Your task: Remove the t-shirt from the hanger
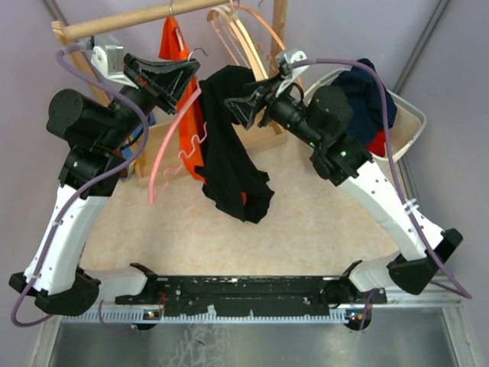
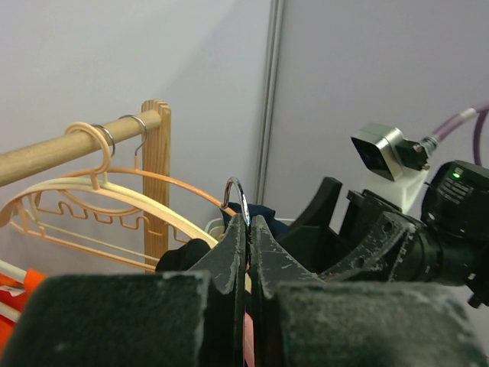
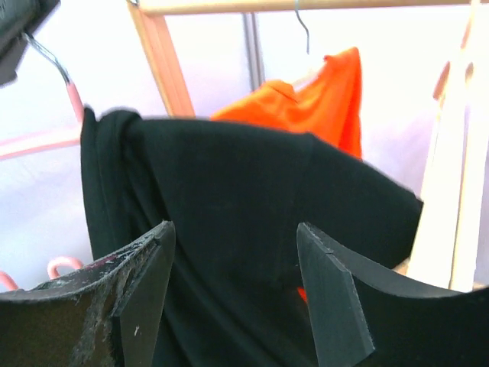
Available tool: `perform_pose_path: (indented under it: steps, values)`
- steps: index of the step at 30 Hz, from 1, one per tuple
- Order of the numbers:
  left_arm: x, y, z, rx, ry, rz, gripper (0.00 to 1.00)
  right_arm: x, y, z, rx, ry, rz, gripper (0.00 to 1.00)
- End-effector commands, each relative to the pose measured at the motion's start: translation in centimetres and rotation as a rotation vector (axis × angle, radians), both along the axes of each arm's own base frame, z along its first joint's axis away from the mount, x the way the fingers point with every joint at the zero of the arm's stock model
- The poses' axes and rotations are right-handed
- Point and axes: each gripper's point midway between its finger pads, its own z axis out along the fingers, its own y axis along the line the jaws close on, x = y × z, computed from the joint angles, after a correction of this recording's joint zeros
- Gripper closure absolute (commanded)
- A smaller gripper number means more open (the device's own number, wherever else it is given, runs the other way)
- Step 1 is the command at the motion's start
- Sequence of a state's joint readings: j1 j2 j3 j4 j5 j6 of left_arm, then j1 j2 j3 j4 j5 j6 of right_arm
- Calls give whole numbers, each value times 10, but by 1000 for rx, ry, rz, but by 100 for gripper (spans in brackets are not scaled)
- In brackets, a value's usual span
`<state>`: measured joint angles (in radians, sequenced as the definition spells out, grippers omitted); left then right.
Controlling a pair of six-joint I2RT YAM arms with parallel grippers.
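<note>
A black t-shirt (image 1: 229, 153) hangs bunched over one end of a pink hanger (image 1: 172, 145), held in the air in front of the rack. My left gripper (image 1: 187, 73) is shut on the hanger's metal hook (image 2: 238, 195), which sticks up between the closed jaws of the left gripper (image 2: 250, 222). My right gripper (image 1: 233, 103) is at the shirt's top right, open. In the right wrist view the right gripper (image 3: 235, 233) has its jaws wide apart, with the black t-shirt (image 3: 229, 191) filling the gap just beyond them. The pink hanger (image 3: 75, 103) shows at the shirt's left.
A wooden rack rod (image 1: 130, 19) runs across the back, carrying an orange t-shirt (image 1: 174, 42) and several bare beige hangers (image 1: 237, 34). A white basket (image 1: 409, 130) with dark and red clothes stands at the right, behind the right arm.
</note>
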<state>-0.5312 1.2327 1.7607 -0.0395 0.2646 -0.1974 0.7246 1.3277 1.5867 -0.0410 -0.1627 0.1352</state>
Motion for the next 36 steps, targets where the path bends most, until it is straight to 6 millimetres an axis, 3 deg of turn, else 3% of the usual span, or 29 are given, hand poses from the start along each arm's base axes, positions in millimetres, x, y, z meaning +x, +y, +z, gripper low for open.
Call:
perform_pose_path:
  steps: [1, 7, 10, 12, 15, 17, 31, 36]
  values:
    - [-25, 5, 19, -43, -70, -52, 100, -21, 15, 48, 88, -96, 132, 35]
    - [-24, 0, 12, -39, -55, -77, 100, -30, 41, 40, 48, -95, 162, 35]
    - [-24, -1, 12, -41, -57, -83, 100, -27, 52, 33, 35, -81, 165, 41]
    - [-26, -1, 13, -43, -59, -91, 100, -25, 55, 31, 38, -75, 161, 53]
    - [-30, 1, 13, -36, -63, -90, 100, -20, 50, 32, 58, -66, 122, 86]
    - [-35, 4, 12, -27, -72, -86, 100, -16, 45, 31, 71, -58, 84, 99]
    - [-89, 18, -9, 82, -38, -161, 100, 10, -30, 1, 117, 53, -296, 100]
    - [-104, 23, -6, 102, -8, -182, 100, 11, -44, -23, 91, 91, -338, 100]
